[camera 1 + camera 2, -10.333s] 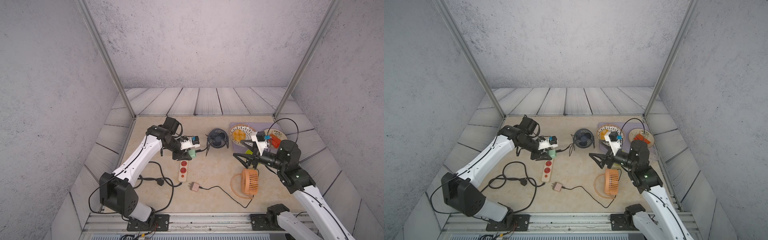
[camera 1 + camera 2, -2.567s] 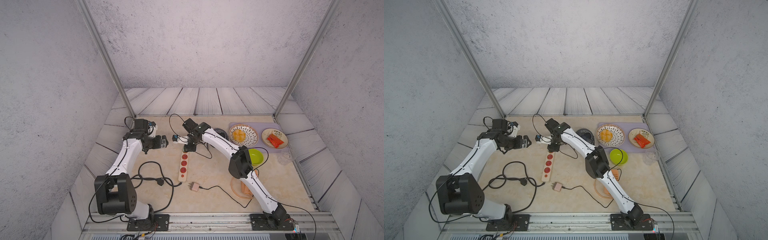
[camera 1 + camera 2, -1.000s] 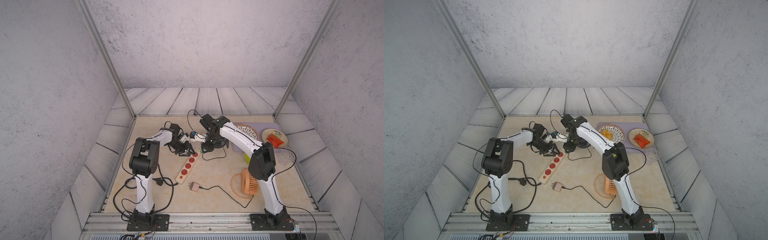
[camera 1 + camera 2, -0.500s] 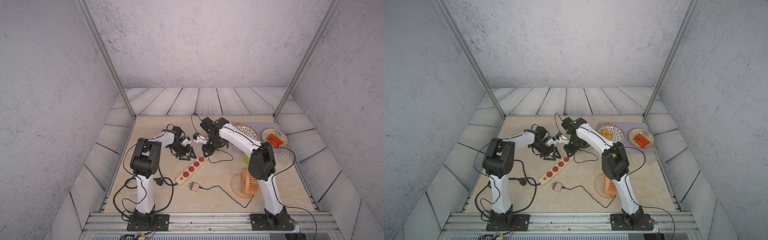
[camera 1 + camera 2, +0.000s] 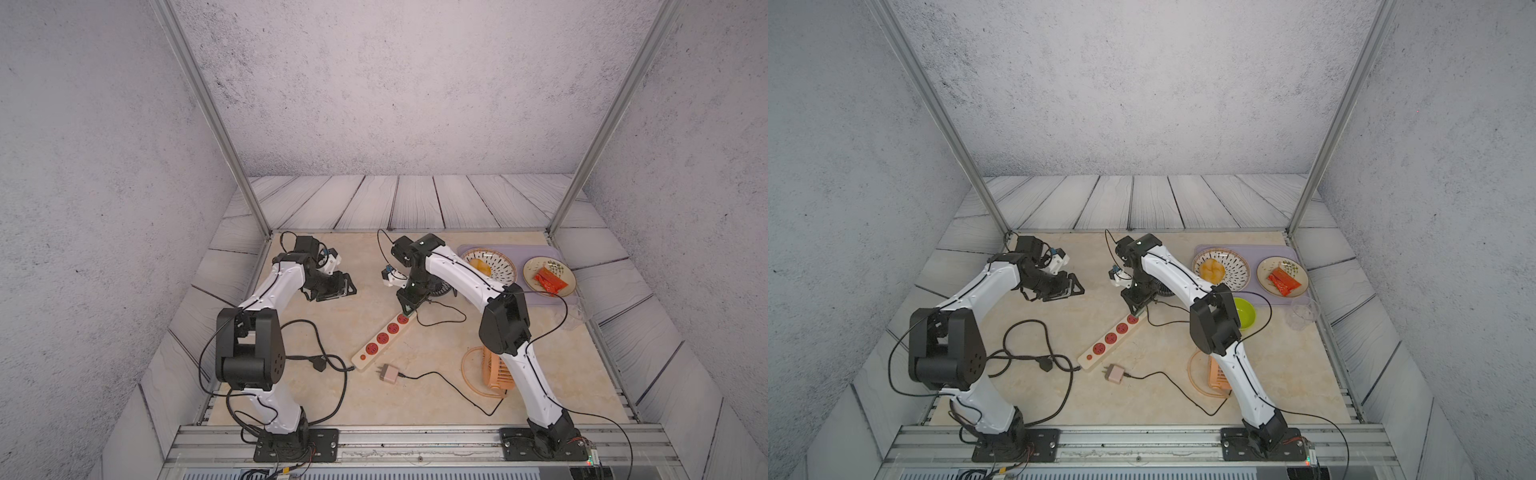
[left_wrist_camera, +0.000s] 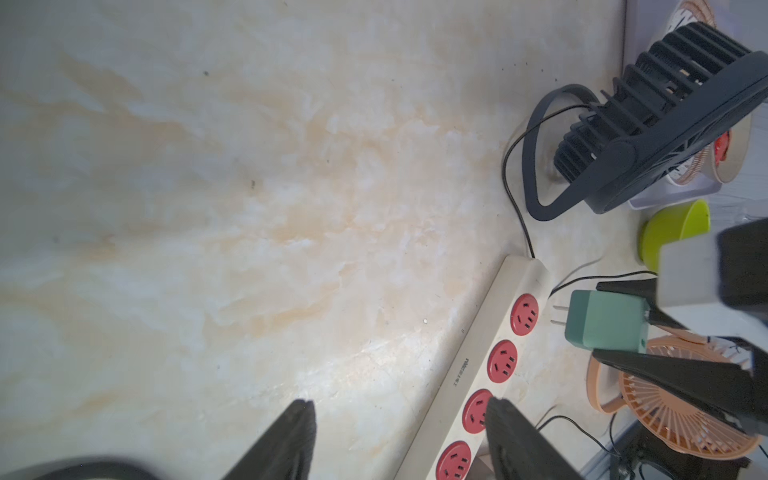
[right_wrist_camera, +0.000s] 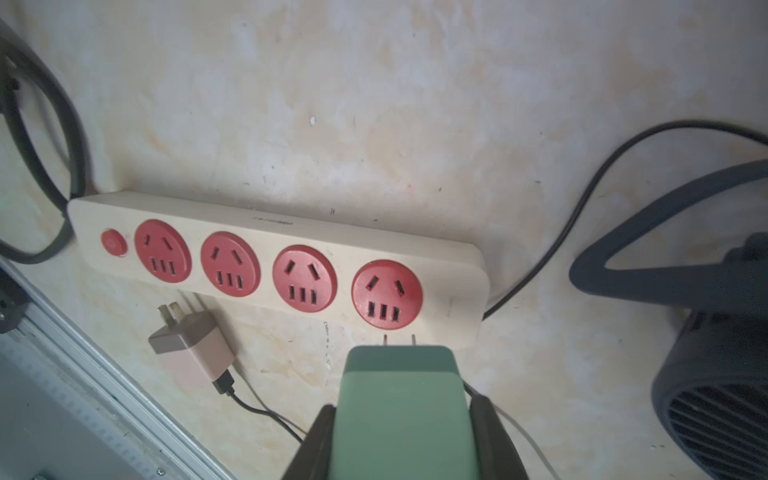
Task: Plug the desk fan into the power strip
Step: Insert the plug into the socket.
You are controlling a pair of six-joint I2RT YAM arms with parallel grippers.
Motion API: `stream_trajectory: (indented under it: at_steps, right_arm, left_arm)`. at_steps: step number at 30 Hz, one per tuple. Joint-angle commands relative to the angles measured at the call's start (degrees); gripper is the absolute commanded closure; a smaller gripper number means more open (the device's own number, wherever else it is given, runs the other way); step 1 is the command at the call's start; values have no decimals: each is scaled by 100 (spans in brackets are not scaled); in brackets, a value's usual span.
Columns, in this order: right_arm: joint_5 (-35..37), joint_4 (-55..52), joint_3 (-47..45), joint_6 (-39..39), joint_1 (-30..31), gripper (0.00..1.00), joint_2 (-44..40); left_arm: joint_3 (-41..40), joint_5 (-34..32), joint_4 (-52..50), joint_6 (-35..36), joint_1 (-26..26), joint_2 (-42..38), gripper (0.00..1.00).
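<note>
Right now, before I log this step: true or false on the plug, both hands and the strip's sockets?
1. The right hand is shut on the green plug. True.
2. The green plug is seated in a socket. False: its prongs are out, just short of the end socket of the power strip, the one farthest from the button.
3. The left hand pins down the power strip. False: it is open, empty and apart from the strip.
4. A pink plug lies loose on the table beside the strip. True.
5. All four red sockets are empty. True.
</note>
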Motion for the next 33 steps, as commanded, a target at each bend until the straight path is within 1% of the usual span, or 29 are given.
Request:
stream_trajectory:
  at_steps: [1, 5, 7, 11, 17, 23, 33]
  right_arm:
    - [239, -206, 295, 47, 113, 100, 135]
    - [509, -228, 373, 34, 142, 100, 234]
    - [508, -226, 404, 50, 157, 100, 274]
    - [488, -221, 378, 70, 252, 100, 333]
    - [623, -220, 214, 99, 353, 100, 342]
    - [494, -201, 243, 187, 371, 100, 349]
    - [725, -207, 59, 386, 392, 100, 257]
  left_arm:
    - [-192, -666, 144, 351, 29, -176, 23]
    - [-222, -961, 195, 378, 47, -361, 13]
    - [-246, -1058, 221, 397, 56, -424, 11]
    - [-335, -1166, 287, 429, 77, -522, 3]
    - [-342, -1193, 291, 430, 84, -538, 0]
    - [-343, -1170, 293, 429, 89, -505, 1]
    - [-330, -1139, 293, 412, 84, -454, 0]
